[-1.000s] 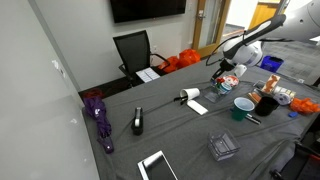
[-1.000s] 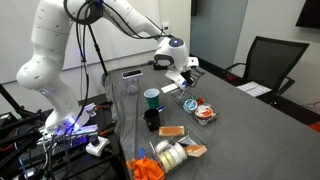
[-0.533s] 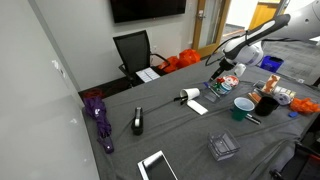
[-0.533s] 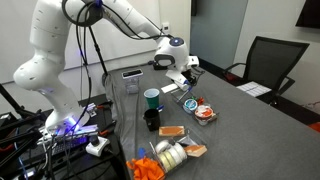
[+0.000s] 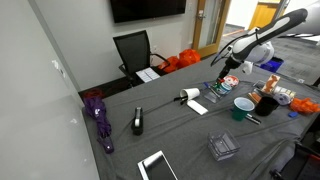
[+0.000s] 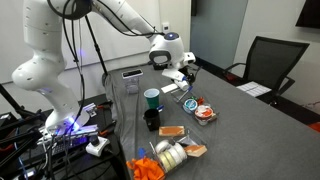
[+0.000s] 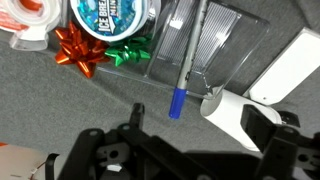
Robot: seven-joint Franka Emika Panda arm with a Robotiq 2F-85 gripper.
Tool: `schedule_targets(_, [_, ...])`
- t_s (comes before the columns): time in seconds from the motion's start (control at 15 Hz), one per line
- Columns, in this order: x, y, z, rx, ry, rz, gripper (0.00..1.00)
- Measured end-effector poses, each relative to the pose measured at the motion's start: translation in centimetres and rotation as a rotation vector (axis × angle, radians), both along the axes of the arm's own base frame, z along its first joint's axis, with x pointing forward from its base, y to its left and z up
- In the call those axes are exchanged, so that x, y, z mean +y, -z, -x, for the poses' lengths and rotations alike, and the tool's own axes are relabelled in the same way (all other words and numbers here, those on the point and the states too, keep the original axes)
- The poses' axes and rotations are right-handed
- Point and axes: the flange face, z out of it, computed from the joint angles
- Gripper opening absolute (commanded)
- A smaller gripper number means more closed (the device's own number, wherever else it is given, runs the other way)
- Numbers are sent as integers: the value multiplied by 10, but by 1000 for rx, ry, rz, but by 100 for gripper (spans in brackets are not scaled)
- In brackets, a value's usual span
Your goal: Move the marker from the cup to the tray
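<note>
The gripper (image 7: 200, 140) hangs over the grey table (image 7: 60, 110) with its 2 dark fingers (image 7: 268, 120) spread apart and nothing between them. In the wrist view the marker (image 7: 187, 55) lies flat across a clear plastic container (image 7: 225, 40), just beyond the fingers. Its grey barrel is inside the container and its blue-capped end reaches past the near rim over the table. A round object (image 7: 20, 20), whitish with red patches, sits at the corner of that view, well apart from the marker. A round blue tin (image 7: 110, 15), a red bow (image 7: 78, 48) and a green bow (image 7: 128, 52) lie between them. In both exterior views the gripper (image 5: 222, 72) (image 6: 183, 78) points down over the cluttered end of the table, and the marker can just be made out there.
</note>
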Motion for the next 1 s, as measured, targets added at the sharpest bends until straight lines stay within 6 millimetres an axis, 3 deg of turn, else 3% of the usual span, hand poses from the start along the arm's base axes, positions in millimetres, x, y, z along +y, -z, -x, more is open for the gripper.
schedule_targets(0.4, [-3,-26,40,81,-20,112,100])
schedule_targets(1.0, [-1,-68,88,246,-71,88,100])
